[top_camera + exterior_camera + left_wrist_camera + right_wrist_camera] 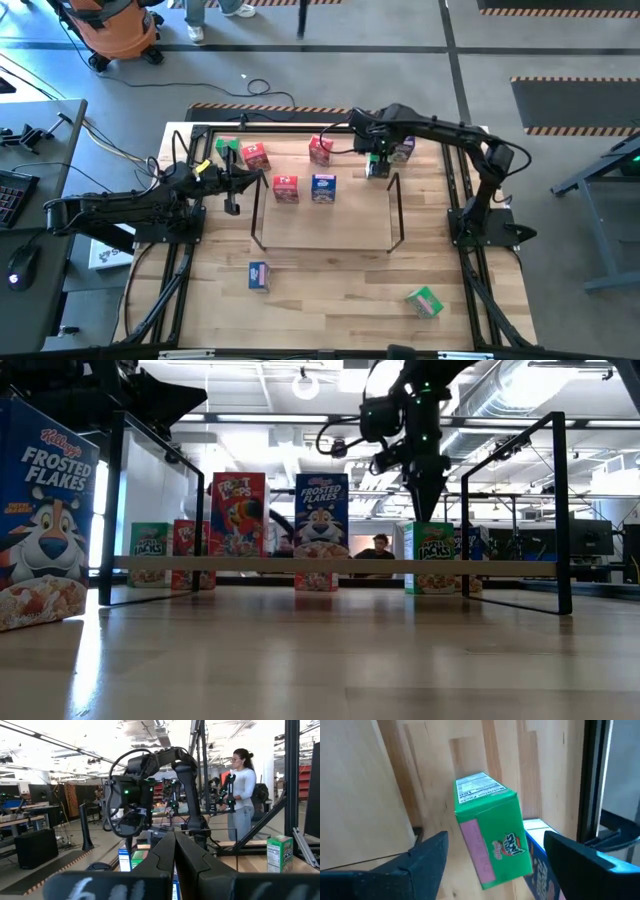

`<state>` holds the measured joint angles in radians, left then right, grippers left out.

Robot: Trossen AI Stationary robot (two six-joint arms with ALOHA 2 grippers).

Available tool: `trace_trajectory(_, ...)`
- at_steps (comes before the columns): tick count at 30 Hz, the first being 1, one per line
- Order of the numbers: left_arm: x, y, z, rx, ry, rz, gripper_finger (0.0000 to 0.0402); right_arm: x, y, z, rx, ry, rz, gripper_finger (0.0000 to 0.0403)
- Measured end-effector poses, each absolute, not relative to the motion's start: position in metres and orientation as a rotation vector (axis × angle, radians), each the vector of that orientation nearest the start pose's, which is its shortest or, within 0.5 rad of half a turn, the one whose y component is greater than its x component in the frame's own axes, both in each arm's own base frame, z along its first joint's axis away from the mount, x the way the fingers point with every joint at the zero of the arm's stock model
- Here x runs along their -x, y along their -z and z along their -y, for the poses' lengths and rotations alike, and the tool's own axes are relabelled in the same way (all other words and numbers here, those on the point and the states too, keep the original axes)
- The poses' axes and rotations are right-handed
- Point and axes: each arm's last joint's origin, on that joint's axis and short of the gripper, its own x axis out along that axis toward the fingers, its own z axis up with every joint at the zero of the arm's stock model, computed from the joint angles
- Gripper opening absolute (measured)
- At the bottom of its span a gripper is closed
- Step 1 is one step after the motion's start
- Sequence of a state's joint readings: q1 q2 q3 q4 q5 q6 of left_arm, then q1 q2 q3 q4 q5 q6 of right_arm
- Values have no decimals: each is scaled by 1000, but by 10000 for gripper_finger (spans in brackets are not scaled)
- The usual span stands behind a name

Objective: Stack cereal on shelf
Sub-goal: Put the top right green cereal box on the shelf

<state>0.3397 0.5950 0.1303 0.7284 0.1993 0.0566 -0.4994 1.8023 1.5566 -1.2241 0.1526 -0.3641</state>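
Note:
A green cereal box [492,837] stands on the table at the far right, just beyond the shelf's [256,215] right end. A blue box [540,865] is beside it. My right gripper [502,857] points down over the green box, open, with one finger on each side of its top and a gap to each. On the shelf's board [330,565], a red box [286,188] and a blue box [323,187] stand on their bottoms at the far edge. My left gripper [232,195] hangs shut above the table at the shelf's left end.
More boxes stand at the far side: green [228,148], red [255,155] and red [320,150]. A blue one [259,275] and a green one [425,300] stand near the front edge. A black rail frame [470,270] borders the table. A person [242,785] stands beyond it.

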Motion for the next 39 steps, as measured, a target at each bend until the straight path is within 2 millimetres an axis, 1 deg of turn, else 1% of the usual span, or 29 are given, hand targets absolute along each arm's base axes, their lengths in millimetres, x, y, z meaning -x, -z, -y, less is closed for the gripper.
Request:
trace_trajectory(6, -134, -220, -41, -126, -147, 247, 0, -294, -262, 177, -41, 208, -1507, 307)
trace_trajectory(13, -134, -220, -41, -125, -147, 246, 0, -291, -247, 192, -72, 185, -1562, 307)
trace_trajectory(17, -134, -220, -41, -125, -146, 244, 0, -294, -239, 194, -74, 164, -1577, 307)
trace_trajectory(20, -134, -220, -41, -125, -146, 244, 0, -295, -237, 194, -78, 159, -1580, 303)
trace_trajectory(23, -134, -220, -41, -125, -146, 244, 0, -294, -237, 194, -83, 157, -1584, 283)
trace_trajectory(28, -134, -220, -41, -125, -147, 244, 0, -293, -237, 193, -92, 152, -1599, 231)
trace_trajectory(31, -134, -220, -41, -125, -146, 244, 0, -293, -237, 192, -95, 149, -1604, 207)
trace_trajectory(34, -134, -220, -41, -125, -146, 244, 0, -294, -237, 190, -104, 153, -1603, 196)
trace_trajectory(39, -134, -220, -41, -130, -147, 244, 0, -296, -239, 184, -118, 166, -1602, 193)
